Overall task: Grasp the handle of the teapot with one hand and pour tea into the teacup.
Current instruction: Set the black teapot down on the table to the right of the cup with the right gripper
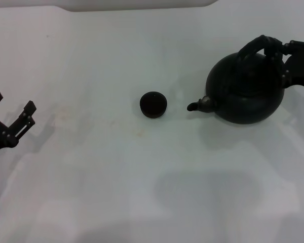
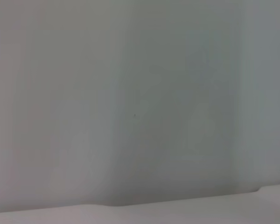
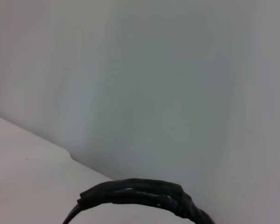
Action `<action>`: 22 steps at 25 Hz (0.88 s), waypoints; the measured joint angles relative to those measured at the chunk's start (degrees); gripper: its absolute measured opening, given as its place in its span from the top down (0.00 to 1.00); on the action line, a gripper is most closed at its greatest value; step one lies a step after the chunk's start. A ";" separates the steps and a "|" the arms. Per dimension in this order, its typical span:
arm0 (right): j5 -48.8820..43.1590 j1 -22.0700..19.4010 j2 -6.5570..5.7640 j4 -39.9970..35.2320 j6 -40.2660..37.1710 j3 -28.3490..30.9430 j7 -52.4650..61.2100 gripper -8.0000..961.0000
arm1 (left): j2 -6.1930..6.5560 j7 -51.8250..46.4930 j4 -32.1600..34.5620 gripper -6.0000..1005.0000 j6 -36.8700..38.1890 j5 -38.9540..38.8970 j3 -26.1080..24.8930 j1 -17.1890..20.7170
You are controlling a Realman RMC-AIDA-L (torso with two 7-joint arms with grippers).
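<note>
One teacup (image 1: pixel 153 104) (contents unclear), teapot (image 1: pixel 245 90) beside

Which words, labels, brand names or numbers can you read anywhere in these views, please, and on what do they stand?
None: no readable text in any view.
The teapot, its handle and the teacup are plain black, without markings.
The right gripper, the left gripper and the white table bear no lettering.

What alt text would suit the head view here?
A large round matte black teapot stands at right, its arched handle met by the right gripper, spout toward a tiny dark teacup. The left gripper waits open at left.
</note>
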 joint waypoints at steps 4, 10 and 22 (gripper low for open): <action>0.09 1.06 0.03 -2.37 1.83 1.95 -0.08 0.87 | 0.00 -0.01 0.00 0.16 0.14 0.00 -0.01 -0.09; 0.72 2.21 0.07 -4.48 2.63 2.60 -1.11 0.86 | 0.00 -0.05 0.00 0.16 0.53 0.01 0.02 -0.22; 0.85 3.00 0.07 -6.94 2.71 2.58 -3.77 0.84 | 0.00 -0.18 0.00 0.16 0.53 0.01 0.12 -0.47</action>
